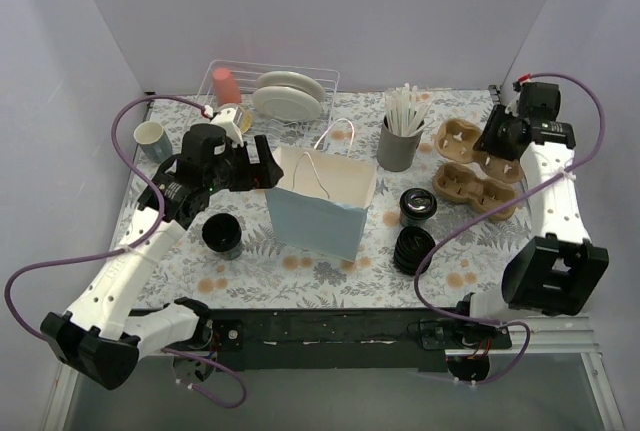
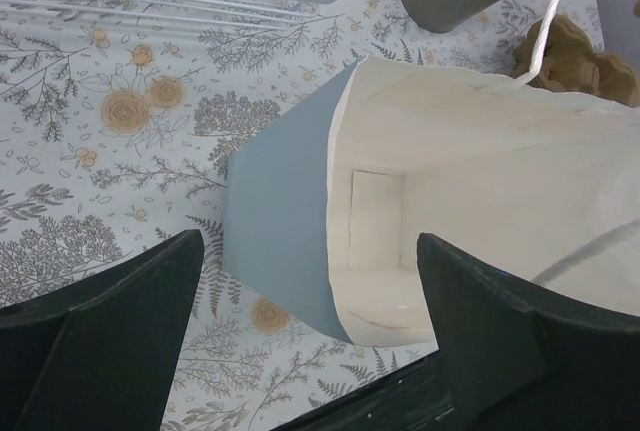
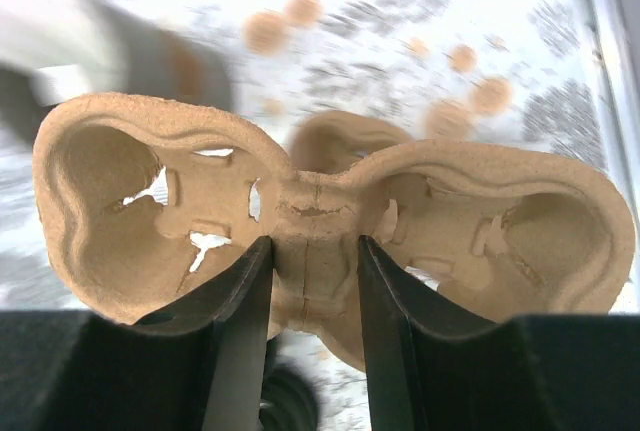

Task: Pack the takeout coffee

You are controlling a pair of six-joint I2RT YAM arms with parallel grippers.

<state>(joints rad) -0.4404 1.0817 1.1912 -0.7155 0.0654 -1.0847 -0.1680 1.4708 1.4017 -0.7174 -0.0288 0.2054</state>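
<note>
The takeout coffee (image 1: 417,206), a small black cup with a shiny-rimmed lid, stands right of the light-blue paper bag (image 1: 320,201). My left gripper (image 1: 255,166) hangs open at the bag's left rim. In the left wrist view the left gripper (image 2: 310,251) straddles the bag (image 2: 280,211), whose pale inside shows nothing in it. My right gripper (image 1: 497,139) is at the back right, shut on the middle bridge of a brown cardboard cup carrier (image 3: 320,201), which is lifted. The carrier (image 1: 455,139) sticks out to the gripper's left.
A lidless black cup (image 1: 222,234) stands left of the bag, and a ribbed stack of black lids (image 1: 412,249) right of it. A second carrier (image 1: 478,189) lies below the right gripper. A grey cup of stirrers (image 1: 398,141), a wire rack (image 1: 270,86) with plates and a pale cup (image 1: 150,136) line the back.
</note>
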